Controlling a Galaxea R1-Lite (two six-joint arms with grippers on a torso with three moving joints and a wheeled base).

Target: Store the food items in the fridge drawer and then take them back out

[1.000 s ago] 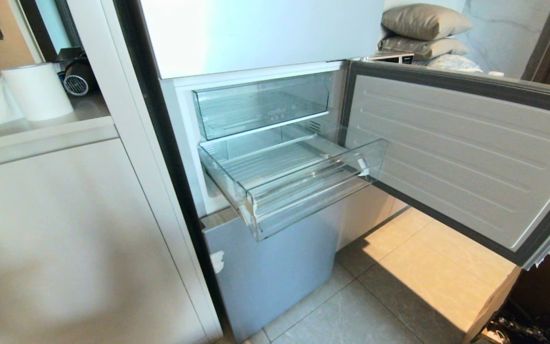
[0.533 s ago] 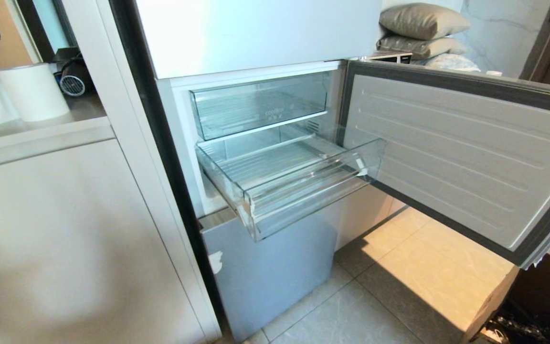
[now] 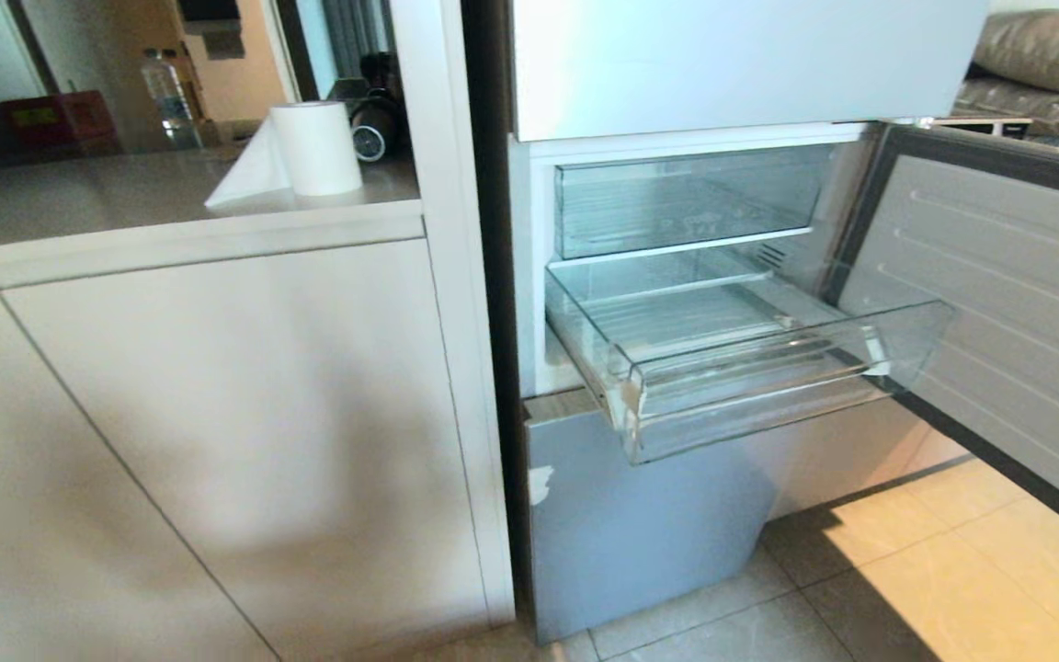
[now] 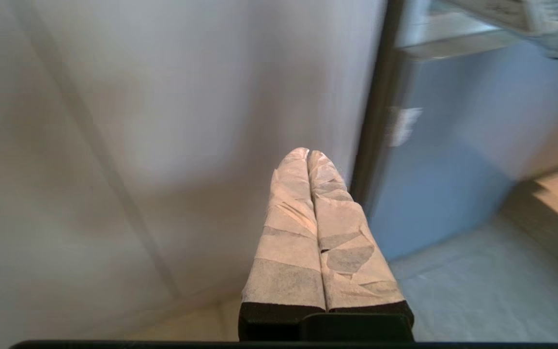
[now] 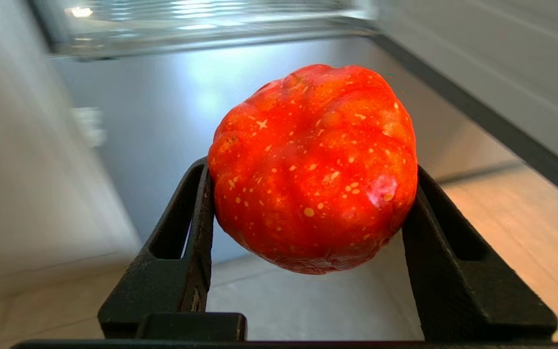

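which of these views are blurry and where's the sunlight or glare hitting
Head view: fairly sharp; sunlight on the floor tiles, a soft shadow on the cabinet front. Left wrist view: background smeared, while the taped fingers stay crisp. Right wrist view: the red fruit is sharp with a small glint, the fridge drawer above is streaked with glare.
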